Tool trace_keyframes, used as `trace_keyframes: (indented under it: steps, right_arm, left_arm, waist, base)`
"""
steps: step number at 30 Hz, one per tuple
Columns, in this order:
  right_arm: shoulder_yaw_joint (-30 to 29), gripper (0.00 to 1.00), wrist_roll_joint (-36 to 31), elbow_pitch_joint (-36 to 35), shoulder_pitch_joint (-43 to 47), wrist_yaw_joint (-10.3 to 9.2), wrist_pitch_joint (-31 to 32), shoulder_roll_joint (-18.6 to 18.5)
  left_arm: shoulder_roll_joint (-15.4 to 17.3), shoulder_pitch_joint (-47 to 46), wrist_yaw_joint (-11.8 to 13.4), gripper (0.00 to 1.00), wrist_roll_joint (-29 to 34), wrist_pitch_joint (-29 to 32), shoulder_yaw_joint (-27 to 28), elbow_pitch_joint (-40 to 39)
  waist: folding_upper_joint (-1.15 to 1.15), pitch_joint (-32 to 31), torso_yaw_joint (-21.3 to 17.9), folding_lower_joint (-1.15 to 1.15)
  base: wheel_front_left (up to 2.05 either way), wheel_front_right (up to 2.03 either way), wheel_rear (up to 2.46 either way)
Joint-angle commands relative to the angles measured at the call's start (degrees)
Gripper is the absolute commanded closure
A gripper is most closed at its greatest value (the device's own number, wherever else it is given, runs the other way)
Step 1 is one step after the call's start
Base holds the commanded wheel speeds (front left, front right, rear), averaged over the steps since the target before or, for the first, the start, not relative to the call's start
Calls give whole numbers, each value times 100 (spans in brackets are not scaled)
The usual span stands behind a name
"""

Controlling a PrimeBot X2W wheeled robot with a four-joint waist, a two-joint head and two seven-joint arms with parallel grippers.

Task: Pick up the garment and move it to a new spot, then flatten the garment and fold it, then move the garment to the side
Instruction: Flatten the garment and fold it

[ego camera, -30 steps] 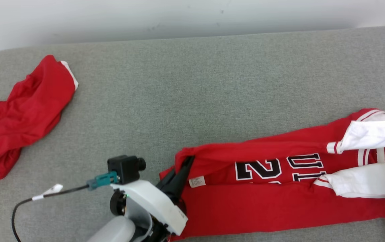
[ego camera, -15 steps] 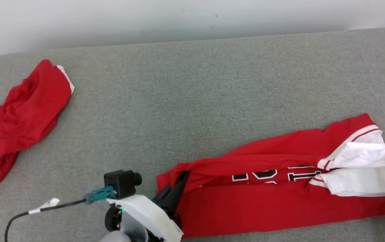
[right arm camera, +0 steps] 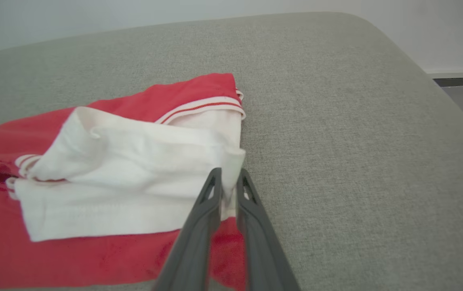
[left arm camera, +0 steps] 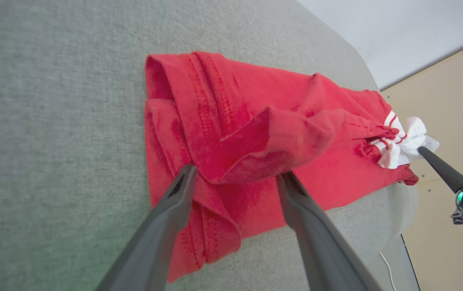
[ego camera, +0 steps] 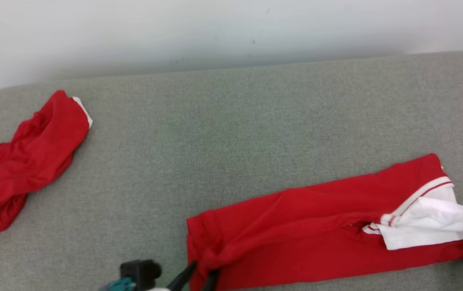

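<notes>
A: Where's the garment [ego camera: 296,226] from where you stand?
B: Flat on the grey padded table [ego camera: 231,121], toward the robot's right and close to the near edge. It's folded lengthwise into one long red strip, and its right end lies a little farther from the robot than its left.
A: And the white bit?
B: That's the white sleeve [right arm camera: 134,161], lying on top of the red at the right end, with a red-and-white striped band just behind it.
A: Is the left gripper [left arm camera: 237,176] holding anything?
B: No. Its two dark fingers stand wide apart at the strip's left end. A raised ridge of red cloth sits between them with the tips close on either side, but that's a wide spread, not a pinch.
A: The right gripper [right arm camera: 229,173]?
B: Narrow. The fingers are almost together, and the near corner of the white sleeve runs down into the thin gap between them — it looks pinched there.
A: What's the red heap on the left?
B: A second red cloth [ego camera: 25,161], crumpled, with a sliver of white trim at its upper tip — well apart from the folded strip.
A: Anything behind?
B: A plain pale wall [ego camera: 215,32] along the table's far edge.
</notes>
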Motion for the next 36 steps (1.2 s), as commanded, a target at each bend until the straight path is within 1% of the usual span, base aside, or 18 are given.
trace_keyframes:
  steps: [1,5,9,12,16,17,21,25,30,34,36]
  right_arm:
    - [-91,0,-23,36,150,-2,-52,-39]
    - [-278,0,-90,32,312,-2,-135,-100]
    - [-329,0,-152,10,292,-2,-65,-14]
    - [-404,0,-221,5,268,-2,-60,52]
    - [-608,0,-308,48,245,-2,-107,127]
    - [-608,0,-308,48,245,-2,-107,127]
    - [-801,0,-288,-9,183,-2,52,221]
    - [-885,0,-359,-36,11,-2,478,239]
    - [-929,0,-458,277,-417,-2,1316,418]
    - [-941,0,-600,689,-674,-2,1956,513]
    - [-925,0,-570,834,-730,-2,2210,563]
  left_arm:
    - [122,164,91,0,74,-176,79,20]
    - [110,470,281,0,179,-636,291,35]
    - [4,536,323,0,405,-848,487,11]
    - [-61,515,349,0,806,-922,751,-3]
    - [-292,657,276,0,1646,-921,1393,-274]
    - [-292,657,276,0,1646,-921,1393,-274]
    - [-578,916,117,0,2487,-924,1963,-506]
    - [-874,1126,-145,0,3123,-925,2402,-636]
    - [-1258,1269,-528,0,3534,-925,2752,-557]
    - [-1535,1309,-815,0,3778,-925,2917,-420]
    - [-1638,1314,-924,0,3869,-925,3004,-363]
  waist:
    - [0,-147,-35,1]
    - [0,-258,-36,1]
    - [0,-323,-11,1]
    - [0,-374,21,1]
    - [0,-422,82,1]
    - [0,-422,82,1]
    - [0,-483,124,1]
    - [0,-453,154,1]
    - [0,-348,223,1]
    - [0,-269,383,1]
    - [0,-234,485,1]
  base:
    - [0,0,0]
    - [0,0,0]
    - [0,0,0]
    - [0,0,0]
    - [0,0,0]
    - [0,0,0]
    - [0,0,0]
    - [0,0,0]
    - [0,0,0]
    - [0,0,0]
    - [0,0,0]
